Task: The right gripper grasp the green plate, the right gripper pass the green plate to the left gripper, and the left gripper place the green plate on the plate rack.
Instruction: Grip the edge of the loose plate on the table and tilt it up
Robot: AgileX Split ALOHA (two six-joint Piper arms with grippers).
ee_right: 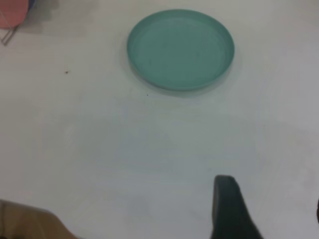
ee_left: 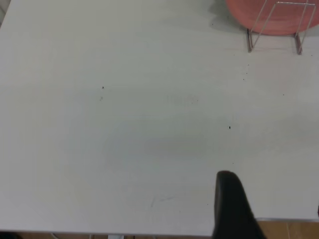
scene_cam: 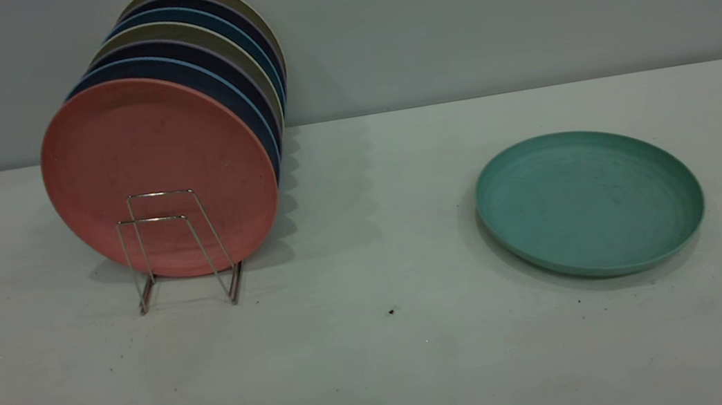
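The green plate (scene_cam: 589,200) lies flat on the white table at the right, and also shows in the right wrist view (ee_right: 180,49). The plate rack (scene_cam: 175,248) stands at the left, its two front wire loops empty, with a salmon-pink plate (scene_cam: 155,174) and several dark blue and olive plates behind. Neither gripper shows in the exterior view. The right gripper (ee_right: 271,196) hovers open and empty over bare table, well short of the green plate. The left gripper (ee_left: 272,194) is open and empty over the table's near edge, far from the rack (ee_left: 274,25).
The table (scene_cam: 383,367) is white with a few dark specks. A grey wall stands behind it. The pink plate's lower edge shows in the left wrist view (ee_left: 271,17). Brown floor shows beyond the table's edge (ee_left: 289,229).
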